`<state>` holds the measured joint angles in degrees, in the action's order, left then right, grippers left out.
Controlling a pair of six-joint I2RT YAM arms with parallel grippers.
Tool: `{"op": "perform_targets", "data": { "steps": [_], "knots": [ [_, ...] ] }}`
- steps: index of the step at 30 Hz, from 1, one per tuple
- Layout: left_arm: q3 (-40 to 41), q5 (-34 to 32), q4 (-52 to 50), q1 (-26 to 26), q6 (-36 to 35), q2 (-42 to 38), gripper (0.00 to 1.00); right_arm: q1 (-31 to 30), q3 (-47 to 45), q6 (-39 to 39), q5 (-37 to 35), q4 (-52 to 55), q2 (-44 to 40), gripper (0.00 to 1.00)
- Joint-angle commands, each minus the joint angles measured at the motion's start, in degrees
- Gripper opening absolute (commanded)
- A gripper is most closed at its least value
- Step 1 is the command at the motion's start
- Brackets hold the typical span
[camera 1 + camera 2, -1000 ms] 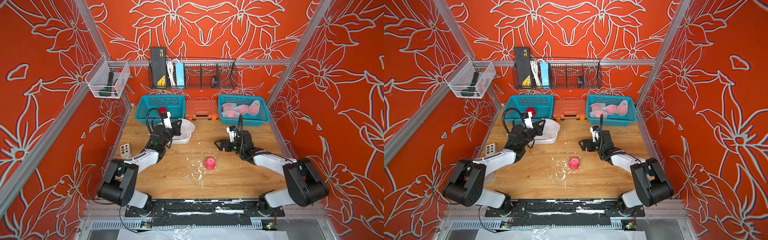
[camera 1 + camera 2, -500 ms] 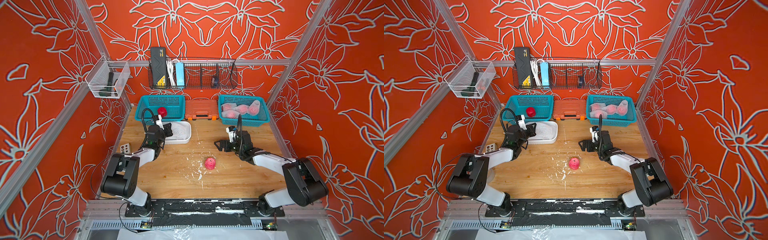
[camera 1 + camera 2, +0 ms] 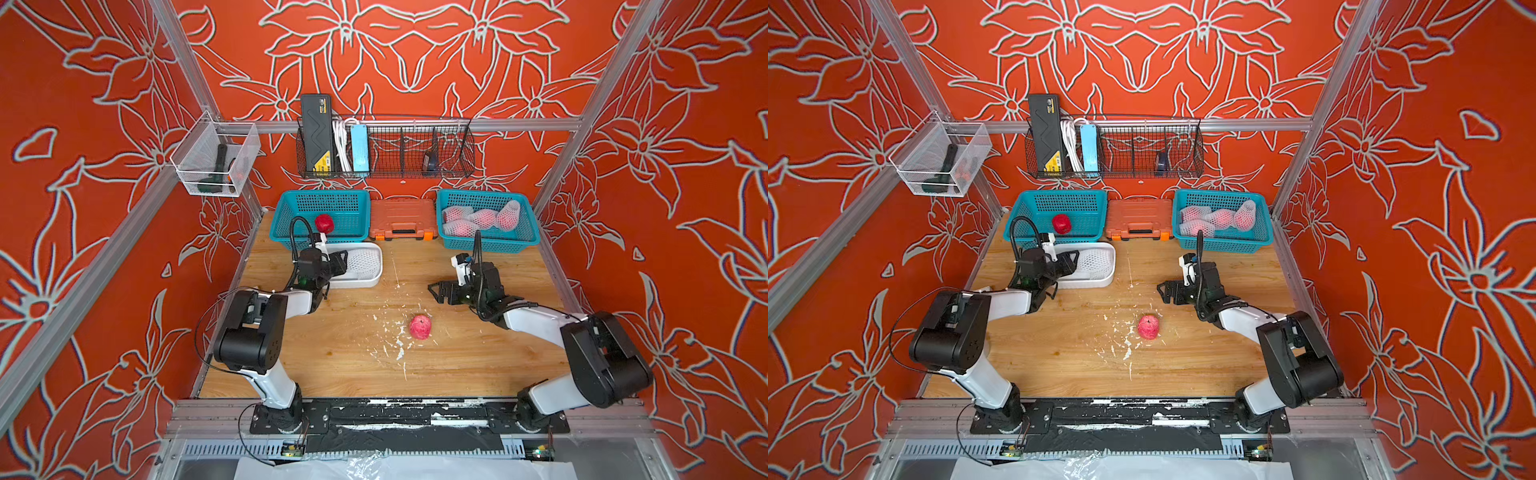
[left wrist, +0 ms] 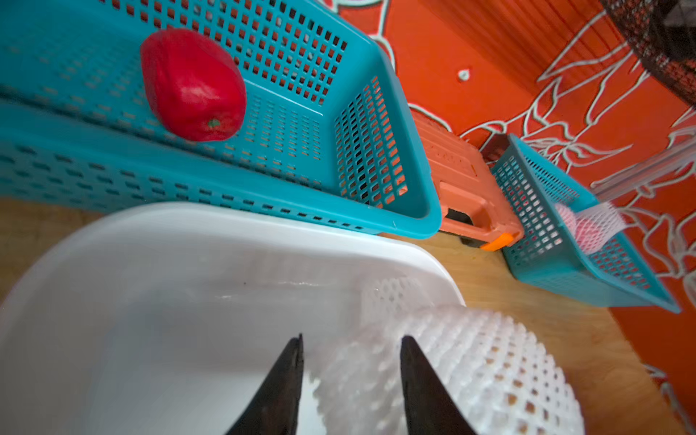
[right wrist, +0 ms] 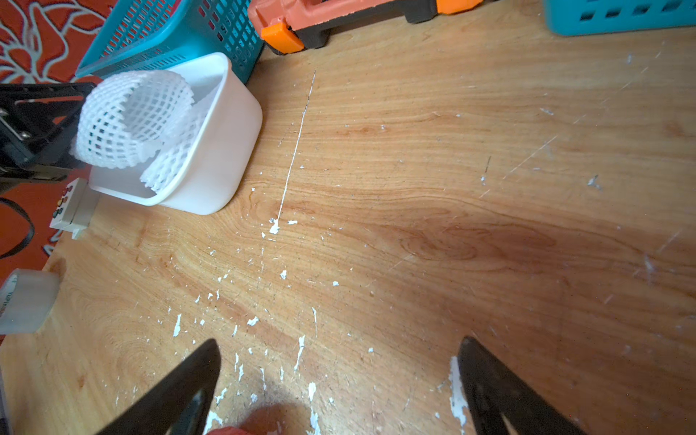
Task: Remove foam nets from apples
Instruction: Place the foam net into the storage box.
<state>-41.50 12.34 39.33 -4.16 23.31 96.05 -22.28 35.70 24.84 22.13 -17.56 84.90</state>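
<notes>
My left gripper (image 3: 338,266) (image 4: 350,339) hangs over the white bin (image 3: 374,282), open, with a white foam net (image 4: 452,357) (image 5: 128,116) loose between and beside its fingers, sagging into the bin. A bare pinkish apple (image 3: 420,327) (image 3: 1148,326) lies mid-table amid foam crumbs. My right gripper (image 3: 436,293) (image 5: 339,342) stands wide open and empty just behind that apple. A deep red bare apple (image 3: 324,223) (image 4: 192,86) sits in the left teal basket (image 3: 316,239). Several apples in foam nets (image 3: 482,218) fill the right teal basket (image 3: 490,247).
An orange tool case (image 3: 402,218) stands between the two baskets at the back. White foam crumbs (image 3: 395,345) litter the wooden table. A small button box (image 5: 71,205) and a tape roll (image 5: 26,301) sit at the table's left edge.
My left gripper carried the foam net down and back over the white bin, then its jaws parted and the net sagged into the bin. The right arm and the table apple stayed still.
</notes>
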Motion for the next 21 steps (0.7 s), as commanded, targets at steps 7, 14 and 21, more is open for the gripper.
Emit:
{"op": "perform_targets", "data": {
  "steps": [7, 14, 21],
  "knots": [
    [0.75, -11.29, -4.28, 0.26, -6.16, -10.30, 0.85, -0.47, 0.18, 0.09, -0.05, -1.66, 0.35, 0.98],
    [-0.12, -12.90, -8.33, -1.28, -7.88, -15.70, 0.92, -0.57, 0.00, 0.23, 0.20, -2.20, 0.35, 0.98],
    [2.77, -16.33, -12.22, -16.09, -11.83, -23.75, 0.94, -0.57, -1.13, -1.78, -0.39, -2.47, -2.99, 0.98]
  ]
}}
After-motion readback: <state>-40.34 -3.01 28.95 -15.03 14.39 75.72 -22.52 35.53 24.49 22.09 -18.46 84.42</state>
